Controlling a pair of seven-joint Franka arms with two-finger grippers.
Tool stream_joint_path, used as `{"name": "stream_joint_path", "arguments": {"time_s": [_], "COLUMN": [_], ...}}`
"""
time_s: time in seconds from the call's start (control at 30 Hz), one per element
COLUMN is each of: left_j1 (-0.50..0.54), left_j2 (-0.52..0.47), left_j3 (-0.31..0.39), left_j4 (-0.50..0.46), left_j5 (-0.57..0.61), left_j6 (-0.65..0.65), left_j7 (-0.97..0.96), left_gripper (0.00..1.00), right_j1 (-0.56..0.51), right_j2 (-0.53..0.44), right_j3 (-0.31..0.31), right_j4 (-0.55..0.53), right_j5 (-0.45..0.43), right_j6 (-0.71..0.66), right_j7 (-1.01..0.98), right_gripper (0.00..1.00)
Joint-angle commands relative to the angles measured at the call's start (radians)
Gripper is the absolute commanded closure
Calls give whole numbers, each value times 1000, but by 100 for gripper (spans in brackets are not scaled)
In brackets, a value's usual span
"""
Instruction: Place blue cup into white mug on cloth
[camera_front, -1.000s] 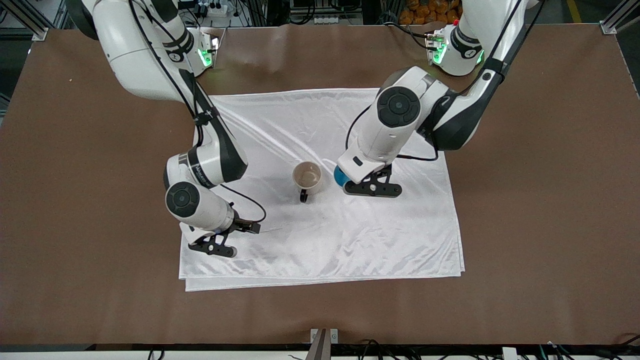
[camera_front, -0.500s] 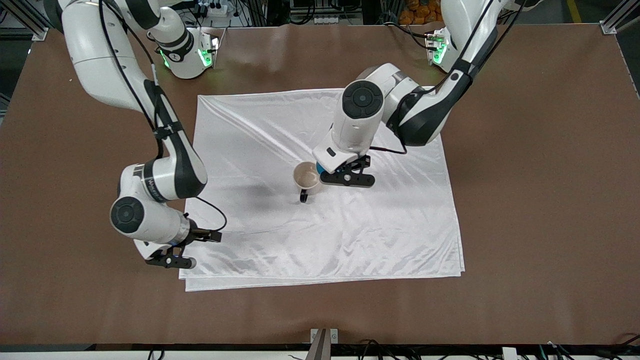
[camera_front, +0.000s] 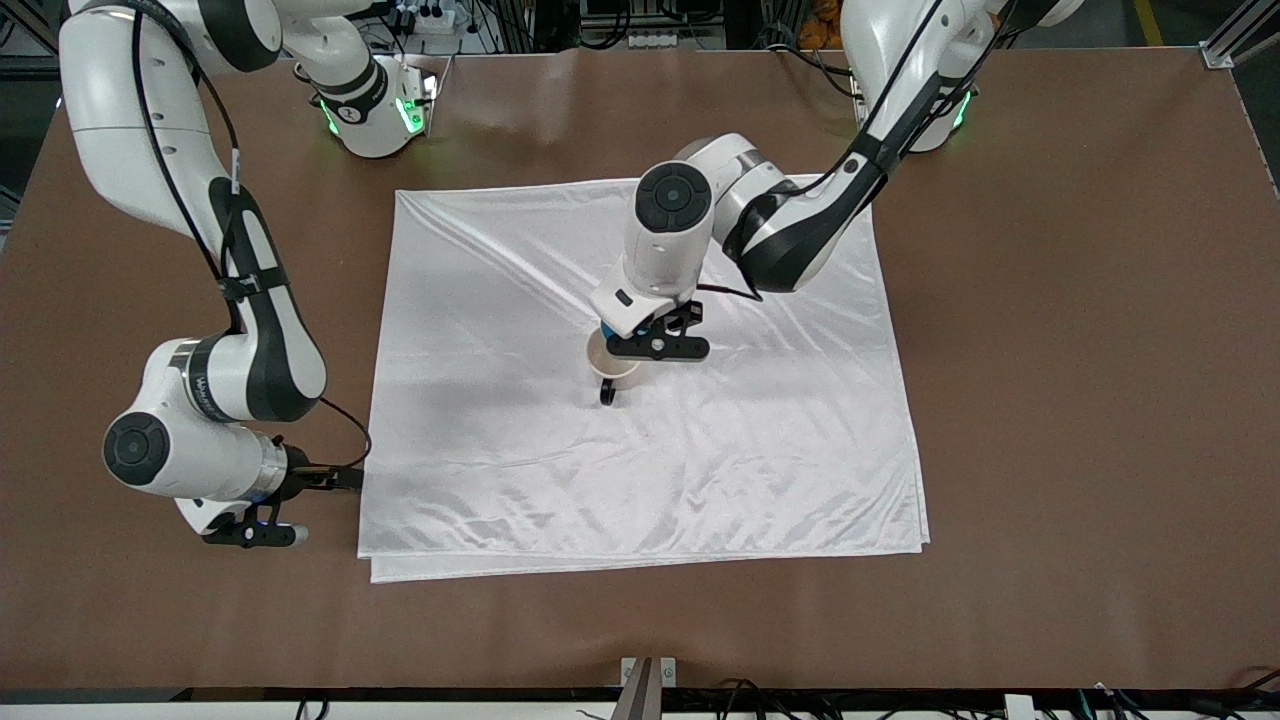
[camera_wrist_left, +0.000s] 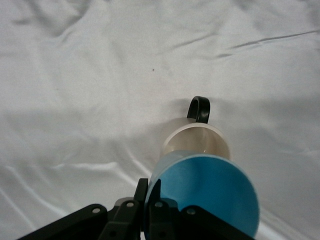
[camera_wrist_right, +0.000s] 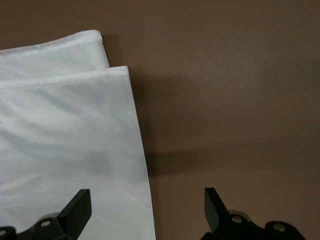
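The blue cup (camera_wrist_left: 210, 192) hangs in my left pincer (camera_front: 652, 338), which is clamped on it, directly over the white mug (camera_front: 610, 366). In the left wrist view the cup, its open mouth facing the camera, covers part of the mug's cream opening, with the mug's rim showing past it; whether cup and mug touch I cannot tell. The mug stands upright near the middle of the cloth (camera_front: 700, 470), its black loop handle (camera_front: 607, 394) turned toward the front edge of the tabletop (camera_front: 1080, 350). From the front camera my own wrist hides most of the cup and only a sliver of blue shows.

Around the mug the cloth lies flat and wrinkled with nothing else on it. The cloth is folded in layers: a lower layer peeks out along the edge nearest the front camera.

My right pincer (camera_front: 253, 533) hovers with its fingers (camera_wrist_right: 75, 210) spread apart and nothing between them, over the bare brown tabletop just off the cloth's corner at the right arm's end, toward the front edge. In the right wrist view that layered corner lies partly under one finger, while the other finger is over bare tabletop. That arm waits well apart from the mug.
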Motion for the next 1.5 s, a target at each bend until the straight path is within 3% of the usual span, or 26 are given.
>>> {"name": "stream_joint_path", "arguments": {"time_s": [0.0, 0.43, 1.1, 1.13, 1.17, 1.2, 1.23, 1.47], "left_j1": [-80, -102, -122, -122, -119, -116, -116, -125], "left_j2": [24, 66, 96, 97, 95, 95, 95, 93], "left_j3": [70, 87, 107, 107, 107, 107, 107, 113], "left_j4": [33, 33, 33, 33, 33, 33, 30, 33], "left_j5": [32, 32, 32, 32, 32, 32, 35, 45], "left_j6": [9, 58, 115, 115, 117, 117, 117, 120], "left_j7": [-51, -57, -80, -78, -75, -75, -72, -74], "left_gripper": [100, 100, 100, 92, 77, 48, 0, 0], "right_j1": [-41, -144, -124, -124, -125, -125, -125, -119], "right_j2": [-12, -17, -304, -313, -327, -351, -366, -468], "right_j3": [15, 21, -4, -4, -4, -5, -5, -8], "right_j4": [-9, -10, -39, -39, -39, -41, -41, -44], "right_j5": [-12, -12, -14, -14, -14, -14, -15, -17], "right_j6": [-11, -9, -337, -350, -367, -386, -400, -486], "right_j7": [-18, -126, -115, -115, -115, -115, -115, -117], "right_gripper": [0, 0, 0, 0, 0, 0, 0, 0]}}
